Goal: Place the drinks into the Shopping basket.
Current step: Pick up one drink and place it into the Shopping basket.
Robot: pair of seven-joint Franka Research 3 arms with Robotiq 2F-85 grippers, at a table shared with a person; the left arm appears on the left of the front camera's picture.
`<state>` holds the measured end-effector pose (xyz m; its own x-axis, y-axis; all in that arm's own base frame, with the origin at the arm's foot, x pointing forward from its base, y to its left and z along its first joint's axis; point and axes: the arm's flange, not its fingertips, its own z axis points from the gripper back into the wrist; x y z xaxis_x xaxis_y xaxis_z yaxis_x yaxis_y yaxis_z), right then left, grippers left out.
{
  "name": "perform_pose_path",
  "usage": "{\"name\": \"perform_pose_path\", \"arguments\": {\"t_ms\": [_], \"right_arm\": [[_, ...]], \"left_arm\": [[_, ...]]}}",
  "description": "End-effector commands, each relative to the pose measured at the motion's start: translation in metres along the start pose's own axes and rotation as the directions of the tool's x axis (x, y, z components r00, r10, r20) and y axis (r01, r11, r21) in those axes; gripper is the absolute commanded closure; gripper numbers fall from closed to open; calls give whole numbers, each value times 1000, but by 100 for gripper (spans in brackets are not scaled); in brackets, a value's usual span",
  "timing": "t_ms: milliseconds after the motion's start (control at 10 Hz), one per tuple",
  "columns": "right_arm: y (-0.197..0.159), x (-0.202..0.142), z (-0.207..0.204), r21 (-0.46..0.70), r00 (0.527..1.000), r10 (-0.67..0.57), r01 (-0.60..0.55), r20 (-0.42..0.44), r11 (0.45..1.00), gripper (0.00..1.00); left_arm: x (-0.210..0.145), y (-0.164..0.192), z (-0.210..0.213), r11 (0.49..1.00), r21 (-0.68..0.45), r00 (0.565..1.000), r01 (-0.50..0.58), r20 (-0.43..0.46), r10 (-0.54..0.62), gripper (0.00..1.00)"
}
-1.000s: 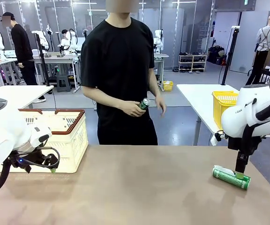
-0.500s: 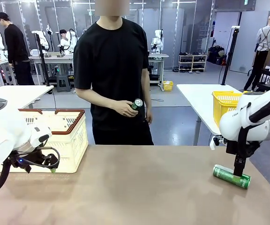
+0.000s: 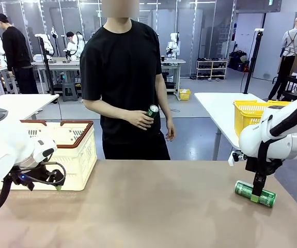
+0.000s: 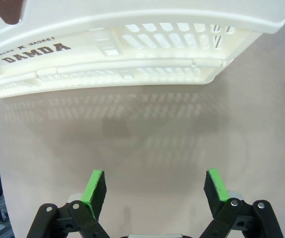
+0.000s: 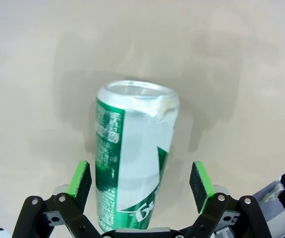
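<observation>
Pick-up step in hand. Right end effector (image 5: pixel 141 179) open, pads (image 5: pixel 80 182) straddling green can (image 3: pixel 244 189) lying sideways on counter (image 3: pixel 153 206); not gripped. Next move calls for closing squarely across its body, then carrying to Shopping basket (image 3: pixel 78 152) at far left, where left end effector (image 4: pixel 154 184) hangs open.

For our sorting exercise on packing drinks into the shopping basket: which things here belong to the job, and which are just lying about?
Job: lying green can; green can in the person's hand; cream DAMDA basket.
Lying about: yellow mesh basket; white side table.
</observation>
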<state>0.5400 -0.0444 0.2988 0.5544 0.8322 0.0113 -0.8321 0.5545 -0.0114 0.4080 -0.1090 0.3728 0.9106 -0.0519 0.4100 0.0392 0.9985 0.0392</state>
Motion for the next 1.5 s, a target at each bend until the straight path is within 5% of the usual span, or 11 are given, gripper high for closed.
{"name": "perform_pose_path", "arguments": {"t_ms": [0,1100,1400], "right_arm": [[-6,-2,-4,-12,999,7,-7,50,1000,0],[5,8,13,-74,988,-120,128,98,989,88],[32,27,50,-62,954,-272,281,123,958,86]], "left_arm": [[-1,0,-1,1000,5,1000,14,-4,-14,0],[-1,0,-1,1000,5,1000,14,-4,-14,0],[-1,0,-1,1000,5,1000,14,-4,-14,0]]}}
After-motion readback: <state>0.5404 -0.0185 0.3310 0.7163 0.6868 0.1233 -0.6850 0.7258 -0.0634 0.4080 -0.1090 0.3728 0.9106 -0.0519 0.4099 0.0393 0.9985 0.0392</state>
